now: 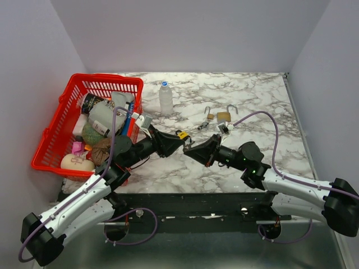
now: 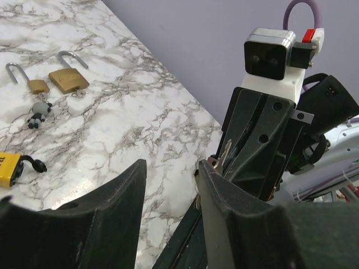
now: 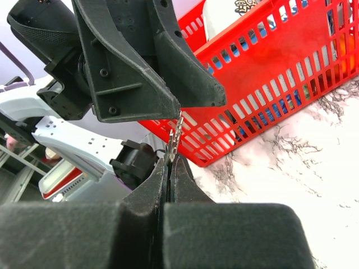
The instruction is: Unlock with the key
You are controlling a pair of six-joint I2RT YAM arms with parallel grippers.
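My right gripper [image 3: 170, 162] is shut on a thin silver key [image 3: 176, 134], whose blade sticks up past the fingertips. The same key [image 2: 226, 154] also shows in the left wrist view, right beside the tip of one finger [image 2: 224, 207] of my left gripper. My left gripper [image 2: 171, 165] is open with marble showing between its jaws. In the top view the two grippers meet tip to tip, left [image 1: 177, 141] and right [image 1: 189, 150]. A yellow padlock [image 1: 182, 134] [image 2: 8, 168] lies on the table just beside the left gripper.
Two brass padlocks, one larger [image 1: 224, 116] [image 2: 68, 80] and one smaller [image 1: 210, 115] [image 2: 38, 86], lie open at the back, with a small panda keychain [image 2: 38, 112]. A red basket [image 1: 53, 131] [image 3: 269, 67] full of items stands on the left. A water bottle [image 1: 166, 98] stands behind.
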